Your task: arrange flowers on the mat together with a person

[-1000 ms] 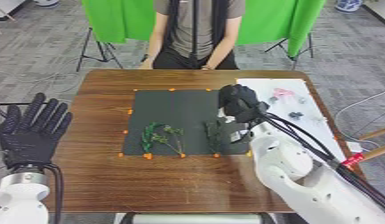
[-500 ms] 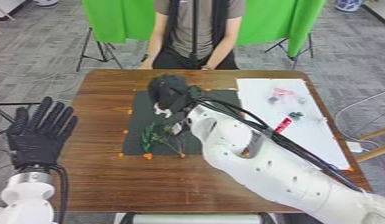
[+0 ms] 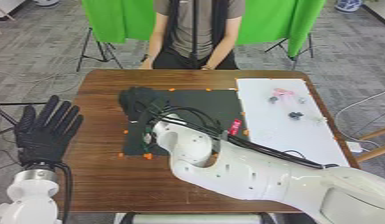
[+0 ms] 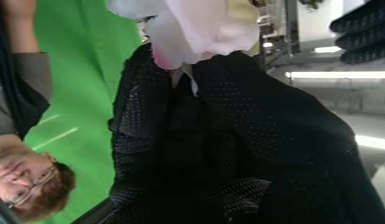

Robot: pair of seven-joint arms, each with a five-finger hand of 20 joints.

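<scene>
Green cloth (image 3: 119,22) backs the table (image 3: 100,185); the right arm (image 3: 228,172) partly hides the mat (image 3: 222,100).

My right hand (image 3: 140,102) covers the dark mat's (image 3: 206,100) far left corner, and my right arm (image 3: 251,172) hides its near right corner. Right of that mat, the dark bits (image 3: 296,115) are too small for me to identify. The right wrist view's edge crops the pale flower (image 4: 202,30); my glove hides its lower stem.
</scene>
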